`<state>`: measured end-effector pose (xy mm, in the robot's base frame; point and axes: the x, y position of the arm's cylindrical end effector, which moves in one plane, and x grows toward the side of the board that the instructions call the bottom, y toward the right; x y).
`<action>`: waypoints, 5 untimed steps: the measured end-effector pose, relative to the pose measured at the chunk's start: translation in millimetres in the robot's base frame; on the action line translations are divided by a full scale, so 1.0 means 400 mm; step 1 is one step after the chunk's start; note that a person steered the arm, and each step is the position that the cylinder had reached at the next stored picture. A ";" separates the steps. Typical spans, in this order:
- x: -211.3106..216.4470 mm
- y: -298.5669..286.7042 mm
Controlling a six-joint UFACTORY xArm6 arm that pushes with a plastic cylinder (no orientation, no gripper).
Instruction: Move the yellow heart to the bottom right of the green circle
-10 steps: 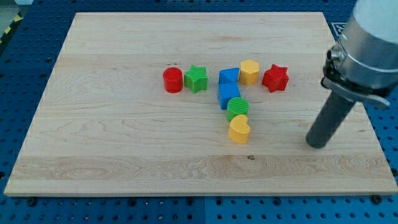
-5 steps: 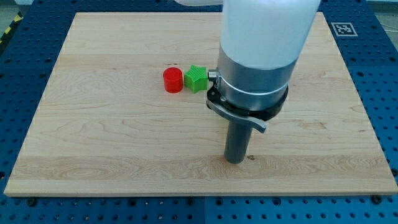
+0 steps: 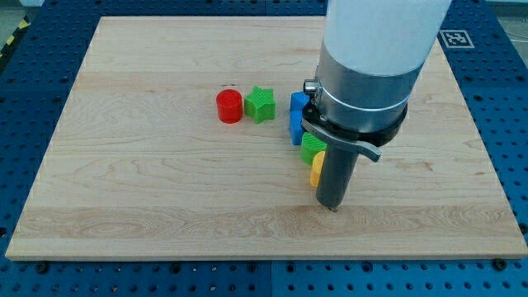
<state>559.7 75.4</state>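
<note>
My tip (image 3: pixel 330 206) rests on the desk (image 3: pixel 124 165), seemingly touching the yellow heart (image 3: pixel 315 169) at its 4 o'clock; green circle (image 3: pixel 312 147) at the heart's 12. No fingers on this rod.

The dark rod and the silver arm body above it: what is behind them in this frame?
Partly visible at the rod's left edge: yellow heart, green circle, two blue blocks. My tip sits by the heart's lower right. Whatever else lies behind the arm body is covered.
</note>
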 end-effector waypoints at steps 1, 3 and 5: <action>0.015 -0.006; -0.018 -0.050; -0.018 0.034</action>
<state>552.5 88.8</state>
